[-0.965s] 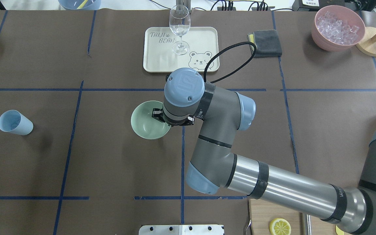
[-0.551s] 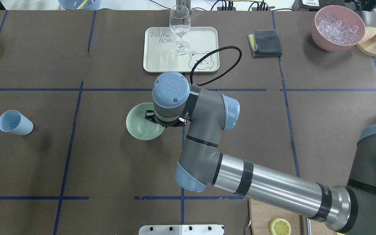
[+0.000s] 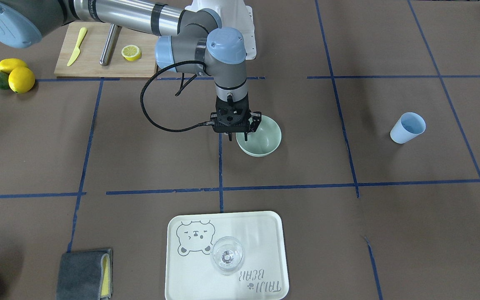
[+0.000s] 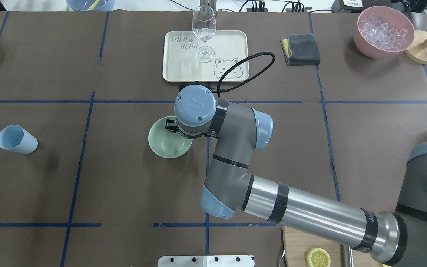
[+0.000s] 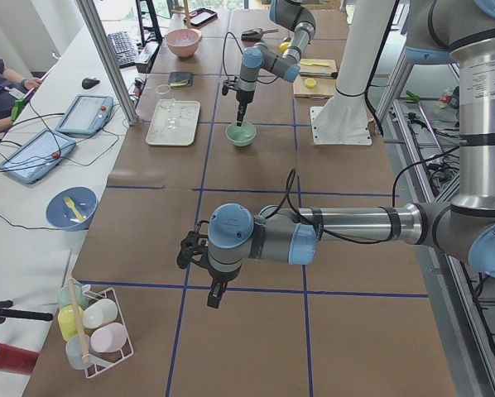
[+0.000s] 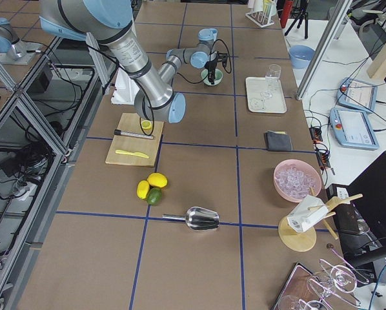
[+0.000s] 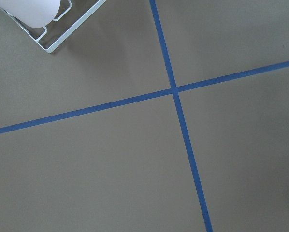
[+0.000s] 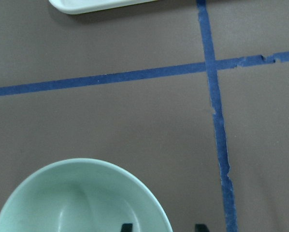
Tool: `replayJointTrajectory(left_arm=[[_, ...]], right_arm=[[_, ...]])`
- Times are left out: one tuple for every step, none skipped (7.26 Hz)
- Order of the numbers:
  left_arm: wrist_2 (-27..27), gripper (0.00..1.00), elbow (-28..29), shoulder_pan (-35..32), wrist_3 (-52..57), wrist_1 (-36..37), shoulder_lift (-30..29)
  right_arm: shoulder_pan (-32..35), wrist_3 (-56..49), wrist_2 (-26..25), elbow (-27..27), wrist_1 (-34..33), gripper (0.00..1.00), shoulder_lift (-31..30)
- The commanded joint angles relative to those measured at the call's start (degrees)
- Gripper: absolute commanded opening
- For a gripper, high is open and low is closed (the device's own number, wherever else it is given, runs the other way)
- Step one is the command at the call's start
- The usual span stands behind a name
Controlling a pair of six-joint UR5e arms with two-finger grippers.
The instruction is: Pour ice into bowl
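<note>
The pale mint-green bowl (image 4: 163, 144) sits empty on the brown table near its middle; it also shows in the front view (image 3: 265, 139) and the right wrist view (image 8: 77, 203). My right gripper (image 3: 237, 137) points down at the bowl's rim, open, with one fingertip (image 8: 127, 227) inside the bowl and the other outside. The ice (image 4: 383, 29) is heaped in a pink container (image 4: 365, 50) at the far right corner. My left gripper (image 5: 215, 295) hangs over bare table far to the left; I cannot tell if it is open or shut.
A blue cup (image 4: 15, 139) stands at the left. A cream tray (image 4: 228, 44) with a clear glass (image 4: 204, 29) lies beyond the bowl, a grey cloth (image 4: 301, 49) to its right. A metal scoop (image 6: 199, 219) and a cutting board (image 3: 98, 62) lie on my right side.
My right wrist swung left, then a little toward the tray. The bowl shifted slightly left and then back right with it.
</note>
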Motion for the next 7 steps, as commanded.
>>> replayJointTrajectory(left_arm=[[0.0,1.0,0.1,0.0,-0.1,0.0,0.0],[0.0,1.0,0.1,0.1,-0.1,-0.1,0.0],[0.6,1.0,0.1,0.1,-0.1,-1.4,-0.2],[0.5,1.0,0.1,0.1,-0.2,-3.3,-0.1],[0.2,1.0,0.1,0.1,-0.1,-5.0,-0.7],[0.0,1.0,0.1,0.1,-0.5,-11.0,-0.7],[0.2,1.0,0.7,0.1,-0.5,-16.3,-0.6]], right_arm=[[5.1,-4.4,6.0,8.3,-1.5,1.0,-5.0],[8.4,-8.8,9.7,15.0,-4.8,1.0,-9.3],[13.1,-15.6,14.0,20.4,-8.5,1.0,-13.3],[18.2,-22.9,18.4,21.8,-9.7,1.0,-16.0],[23.0,-31.4,21.5,21.9,-9.8,1.0,-20.0],[27.0,-40.3,23.1,22.0,-9.8,1.0,-23.3],[32.7,-52.6,25.9,21.3,-10.1,1.0,-27.3]])
